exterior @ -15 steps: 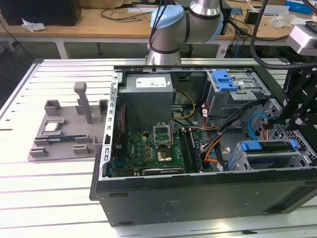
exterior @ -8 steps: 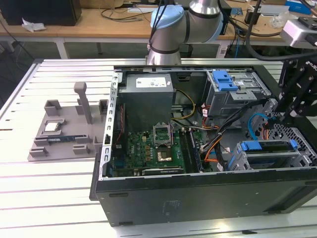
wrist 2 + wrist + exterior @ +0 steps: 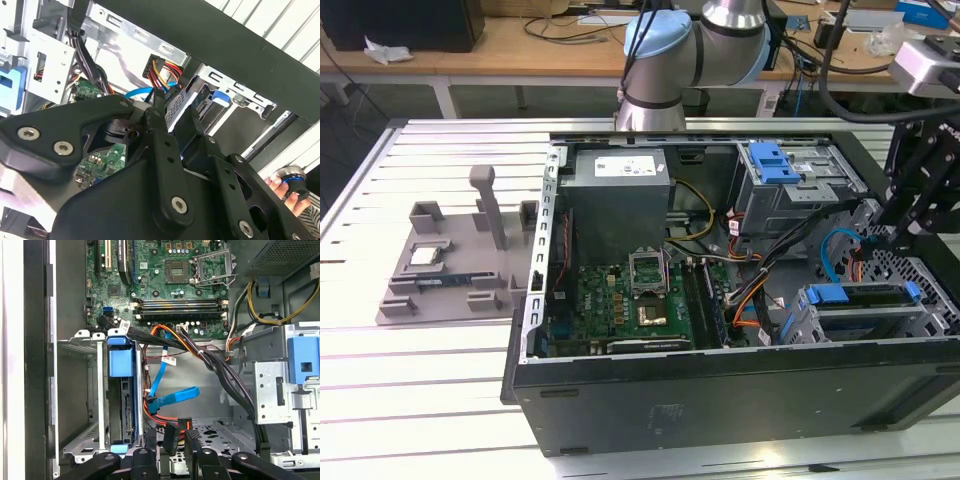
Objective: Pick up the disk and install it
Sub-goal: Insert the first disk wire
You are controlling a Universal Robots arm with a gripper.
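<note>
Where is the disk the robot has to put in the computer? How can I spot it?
Find the big black computer case lying open on the table. At the exterior view's right sits a silver drive cage, and the disk stands in it. Its blue bracket marks it out; another blue-tabbed bay sits farther back.

Item: one silver-and-pale-blue jointed robot arm [image 3: 665, 50] with a black linkage-type two-finger gripper [image 3: 892, 232].

We record the arm's blue-capped elbow joint at the far side of the exterior view, and the gripper low at the exterior view's right. In both wrist views the gripper [image 3: 181, 429] [image 3: 172, 107] shows its black fingers [image 3: 169, 436] parted, with nothing between them.
</note>
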